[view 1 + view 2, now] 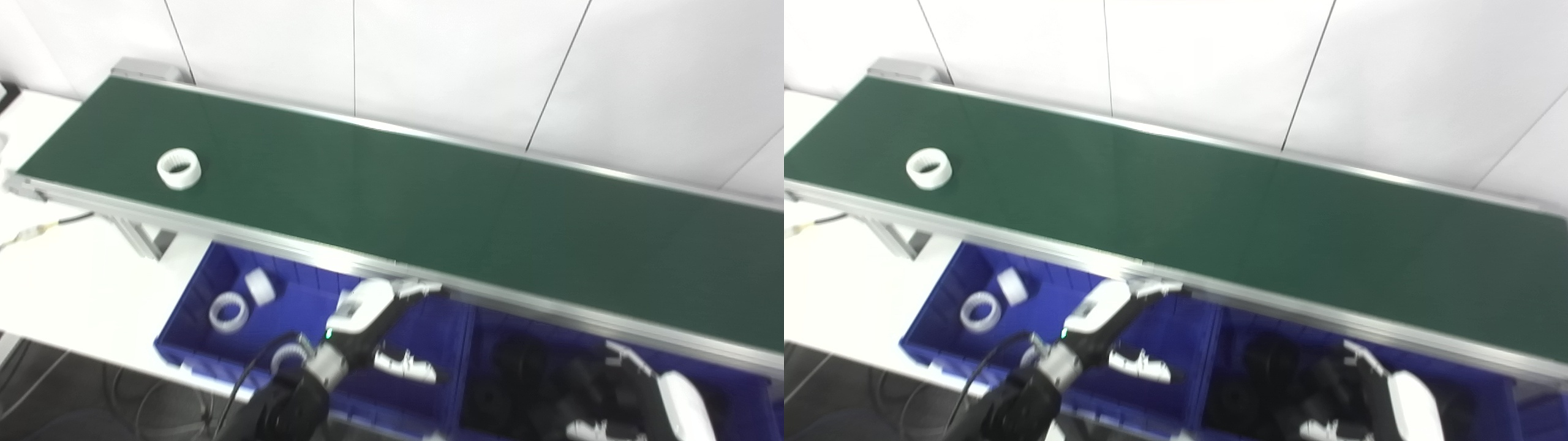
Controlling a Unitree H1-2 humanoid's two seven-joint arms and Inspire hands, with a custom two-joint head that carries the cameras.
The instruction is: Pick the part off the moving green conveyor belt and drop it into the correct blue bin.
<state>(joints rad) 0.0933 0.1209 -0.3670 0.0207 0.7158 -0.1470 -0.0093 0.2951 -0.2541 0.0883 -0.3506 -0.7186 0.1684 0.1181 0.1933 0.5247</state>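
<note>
A white ring-shaped part [179, 168] lies on the green conveyor belt [429, 208] near its left end. My left hand [383, 324] hovers open and empty over the left blue bin [202, 294], just below the belt's front rail, fingers spread. That bin holds white ring parts [229, 312]. My right hand [649, 398] hangs open and empty over the right blue bin [741, 386], which holds black parts [520, 380]. Both hands are far from the part on the belt.
A white table [73, 282] lies under the belt's left end, with a cable [37, 231] on it. A white panelled wall [429, 55] runs behind the belt. The belt's aluminium frame leg [144, 239] stands by the left bin.
</note>
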